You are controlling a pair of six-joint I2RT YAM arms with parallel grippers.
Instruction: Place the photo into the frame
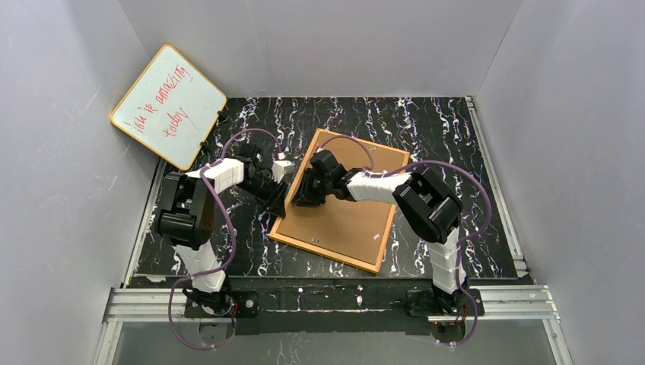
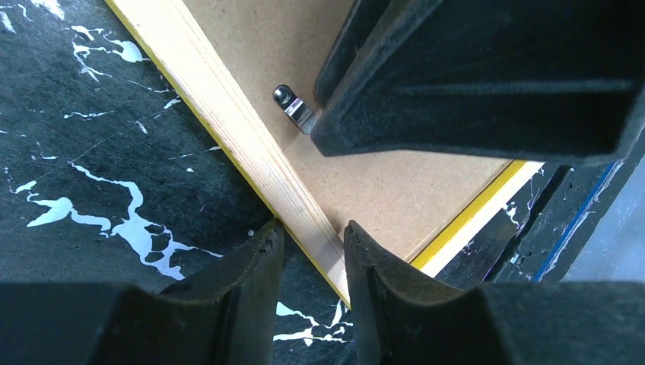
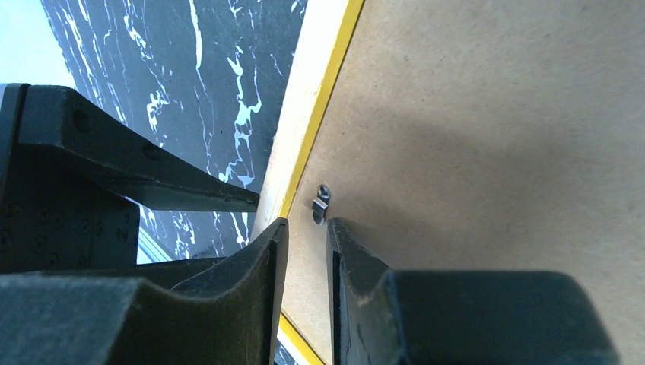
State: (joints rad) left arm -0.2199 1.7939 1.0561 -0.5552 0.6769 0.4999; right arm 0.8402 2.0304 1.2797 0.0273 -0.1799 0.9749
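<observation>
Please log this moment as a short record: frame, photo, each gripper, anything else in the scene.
frame: lying on the table, brown back up
photo: not in view
clip: metal, on the back beside the frame's left rail
left gripper: fingers either side of the left rail; grip unclear
right gripper: narrowly open, tips just short of the clip, holding nothing
other: whiteboard with red writing, propped at the back left

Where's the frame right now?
Top view: the frame lies back-up on the table, right of the whiteboard, the left gripper and right gripper at its left edge.
</observation>
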